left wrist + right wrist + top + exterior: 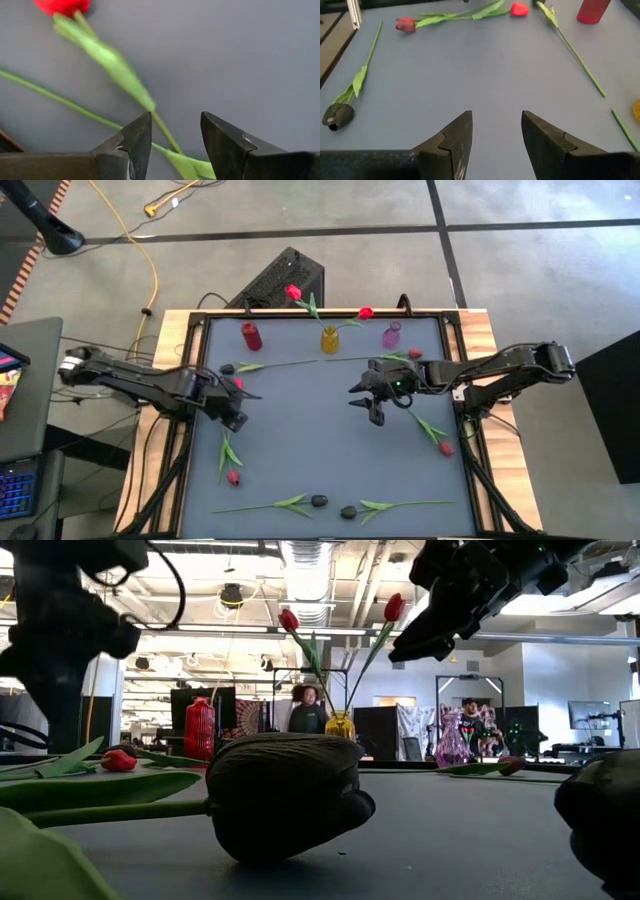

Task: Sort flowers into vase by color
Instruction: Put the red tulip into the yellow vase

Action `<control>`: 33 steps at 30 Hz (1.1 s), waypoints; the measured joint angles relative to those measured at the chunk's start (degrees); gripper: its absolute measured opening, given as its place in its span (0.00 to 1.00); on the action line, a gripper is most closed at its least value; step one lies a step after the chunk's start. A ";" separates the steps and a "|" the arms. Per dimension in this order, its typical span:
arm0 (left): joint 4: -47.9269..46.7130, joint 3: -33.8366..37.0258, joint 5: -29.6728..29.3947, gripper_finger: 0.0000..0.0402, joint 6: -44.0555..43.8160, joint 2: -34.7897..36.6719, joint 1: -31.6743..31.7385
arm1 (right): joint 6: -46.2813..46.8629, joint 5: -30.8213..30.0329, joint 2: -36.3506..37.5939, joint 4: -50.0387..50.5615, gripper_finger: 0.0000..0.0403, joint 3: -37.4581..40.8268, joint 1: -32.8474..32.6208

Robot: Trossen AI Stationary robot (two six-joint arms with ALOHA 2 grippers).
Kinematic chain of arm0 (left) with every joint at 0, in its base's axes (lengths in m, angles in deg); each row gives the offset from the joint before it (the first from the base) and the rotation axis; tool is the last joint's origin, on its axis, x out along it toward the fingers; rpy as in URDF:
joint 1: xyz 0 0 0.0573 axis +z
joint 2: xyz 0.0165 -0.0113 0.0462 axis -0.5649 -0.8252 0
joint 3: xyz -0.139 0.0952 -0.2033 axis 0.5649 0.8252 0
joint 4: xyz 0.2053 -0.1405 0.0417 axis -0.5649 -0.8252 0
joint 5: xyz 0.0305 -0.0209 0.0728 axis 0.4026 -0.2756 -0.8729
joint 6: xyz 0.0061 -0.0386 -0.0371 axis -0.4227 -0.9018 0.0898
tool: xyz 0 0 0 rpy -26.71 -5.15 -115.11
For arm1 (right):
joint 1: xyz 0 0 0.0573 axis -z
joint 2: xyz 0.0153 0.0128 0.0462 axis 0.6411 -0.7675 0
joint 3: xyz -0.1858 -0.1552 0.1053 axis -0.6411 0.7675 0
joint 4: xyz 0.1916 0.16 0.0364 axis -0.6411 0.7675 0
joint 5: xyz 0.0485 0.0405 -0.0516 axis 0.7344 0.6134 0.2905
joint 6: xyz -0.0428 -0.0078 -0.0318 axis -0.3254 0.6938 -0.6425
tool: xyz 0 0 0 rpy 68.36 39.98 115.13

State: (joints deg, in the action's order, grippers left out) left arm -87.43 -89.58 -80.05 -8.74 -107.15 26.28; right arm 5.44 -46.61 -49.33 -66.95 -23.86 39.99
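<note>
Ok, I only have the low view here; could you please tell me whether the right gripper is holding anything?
Observer: No, the right gripper is open and empty above the table.
Operator: Thanks. And the left one?
Observer: The left gripper is open too, with a red flower lying under it, the stem running between its fingers.
Operator: How many dark flowers are out?
Observer: Three dark flowers: one beside the red vase, two at the opposite edge.
</note>
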 joint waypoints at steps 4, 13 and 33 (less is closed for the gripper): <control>-0.49 1.38 0.17 0.39 -2.10 -4.18 -1.03 | 0.61 0.00 0.00 0.02 0.49 0.00 -0.11; 4.52 1.35 1.32 0.39 -2.34 -14.51 -4.49 | 1.02 0.00 -0.02 0.09 0.49 0.00 -0.46; 7.87 -0.25 2.72 0.04 3.22 -22.26 -5.14 | 1.00 -1.40 -0.02 0.09 0.49 0.00 -0.35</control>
State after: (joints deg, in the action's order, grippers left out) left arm -79.56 -89.83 -77.33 -5.52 -129.41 21.14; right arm 6.43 -48.01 -49.35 -66.86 -23.86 39.64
